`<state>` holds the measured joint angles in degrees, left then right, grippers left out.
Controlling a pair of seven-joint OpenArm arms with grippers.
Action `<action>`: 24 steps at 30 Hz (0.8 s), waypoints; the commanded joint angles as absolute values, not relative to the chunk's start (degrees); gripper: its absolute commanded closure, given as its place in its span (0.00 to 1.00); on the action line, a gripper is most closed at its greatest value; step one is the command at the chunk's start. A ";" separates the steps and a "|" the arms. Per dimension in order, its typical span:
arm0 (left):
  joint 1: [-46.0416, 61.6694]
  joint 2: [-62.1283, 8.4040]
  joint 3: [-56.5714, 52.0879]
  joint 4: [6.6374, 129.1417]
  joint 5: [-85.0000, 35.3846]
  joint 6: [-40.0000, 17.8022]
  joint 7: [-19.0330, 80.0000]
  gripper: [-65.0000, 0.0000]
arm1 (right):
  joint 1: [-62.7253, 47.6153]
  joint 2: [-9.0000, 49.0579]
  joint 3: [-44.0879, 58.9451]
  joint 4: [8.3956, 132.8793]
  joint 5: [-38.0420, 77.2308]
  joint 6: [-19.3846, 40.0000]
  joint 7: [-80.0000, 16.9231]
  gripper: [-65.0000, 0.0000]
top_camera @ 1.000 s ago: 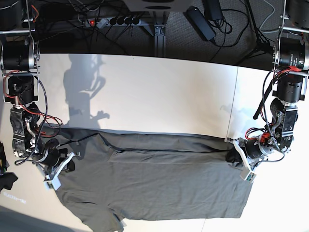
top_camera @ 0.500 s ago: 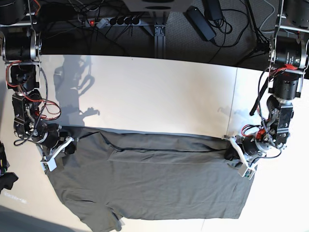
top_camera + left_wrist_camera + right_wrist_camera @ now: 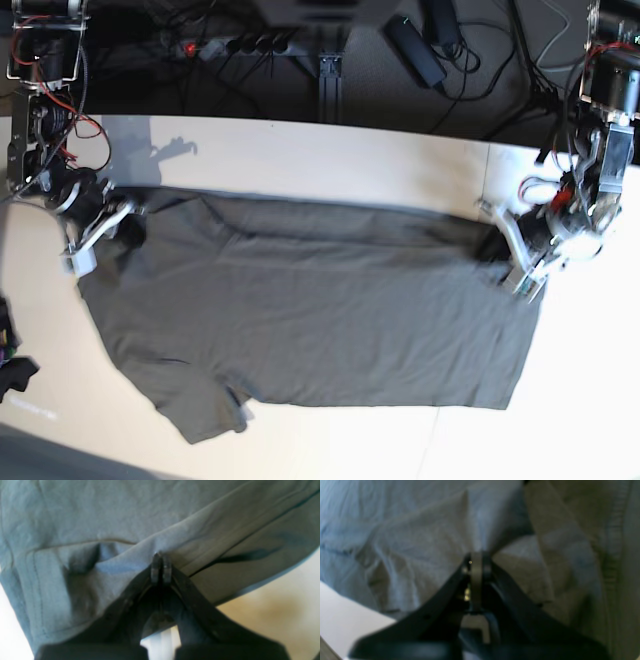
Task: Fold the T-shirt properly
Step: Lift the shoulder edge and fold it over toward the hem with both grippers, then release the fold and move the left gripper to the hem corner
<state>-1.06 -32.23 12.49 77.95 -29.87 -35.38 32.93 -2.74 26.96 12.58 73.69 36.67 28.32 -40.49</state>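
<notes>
The dark grey-olive T-shirt (image 3: 310, 310) lies spread on the white table (image 3: 330, 160), with a short sleeve at the front left. My left gripper (image 3: 497, 245), on the base view's right, is shut on the shirt's far right edge. The left wrist view shows its tips (image 3: 160, 562) pinching a ridge of the T-shirt (image 3: 125, 517). My right gripper (image 3: 128, 228), on the base view's left, is shut on the far left corner. Its closed tips (image 3: 476, 562) bite into bunched T-shirt cloth (image 3: 407, 542) near a stitched hem. The collar does not show.
Behind the table's far edge lie a power strip (image 3: 240, 42), cables and a black adapter (image 3: 415, 45). A dark object (image 3: 12, 375) sits at the left border. A seam (image 3: 487, 180) crosses the tabletop on the right. Bare white table shows beyond the shirt.
Both grippers have moved toward the table's far side, dragging the shirt's far edge with them. The whole shirt has slid away from the near edge.
</notes>
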 commanded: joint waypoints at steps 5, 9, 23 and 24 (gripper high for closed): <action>6.68 -32.84 8.91 85.32 -30.70 -35.44 35.77 1.00 | -9.69 27.92 17.56 80.20 35.16 30.87 -45.52 1.00; 12.23 -32.64 7.25 89.80 -31.07 -35.70 35.77 1.00 | -13.54 27.92 20.32 82.78 35.16 30.87 -45.45 1.00; 10.48 -34.04 -3.51 98.74 -38.11 -35.79 34.96 0.53 | -14.55 27.92 21.10 83.02 36.60 30.87 -44.84 1.00; 9.45 -34.30 -4.29 98.59 -38.17 -35.64 34.79 0.52 | -14.68 27.90 21.10 83.02 36.36 30.87 -44.82 1.00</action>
<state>10.04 -33.50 -3.99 97.84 -37.50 -35.31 35.97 -14.44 26.96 20.80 82.81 37.71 28.45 -43.11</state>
